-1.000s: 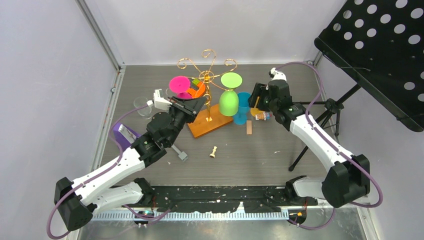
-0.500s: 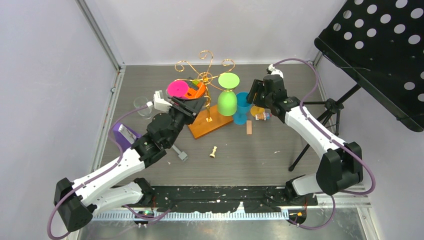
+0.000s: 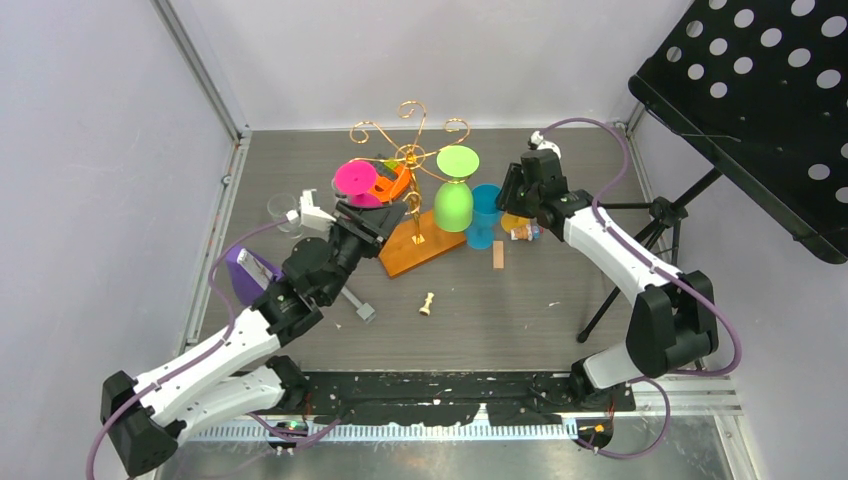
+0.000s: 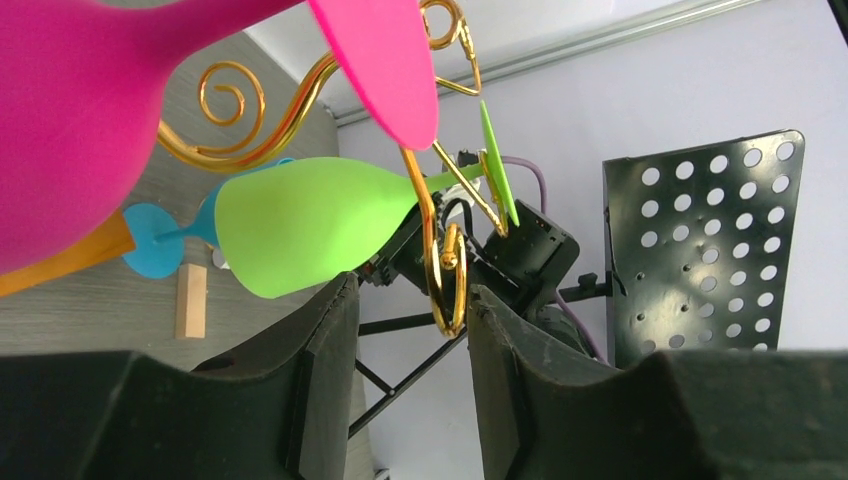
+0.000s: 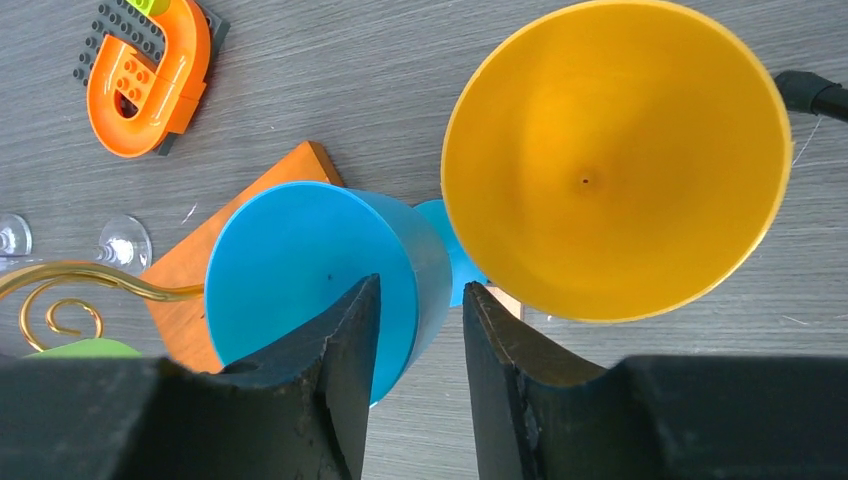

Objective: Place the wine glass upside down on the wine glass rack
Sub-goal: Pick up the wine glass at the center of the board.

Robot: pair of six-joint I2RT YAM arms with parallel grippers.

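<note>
Both stand parted: your left claw (image 4: 412,300) by the rack (image 4: 445,310), your right claw (image 5: 420,300) nearest the upright blue glass (image 5: 300,270), its rim straight below, lower centre.

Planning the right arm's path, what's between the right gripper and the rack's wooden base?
The blue wine glass stands between right gripper and wooden base, shown in top and right wrist views.

A black perforated music stand (image 3: 760,110) rises beside the table's (image 3: 500,320) right edge. On the table lie a pale chess piece (image 3: 427,303), a small wooden block (image 3: 498,258) and a purple object (image 3: 243,272). An orange curved toy brick (image 5: 148,78) sits on a grey studded plate.
</note>
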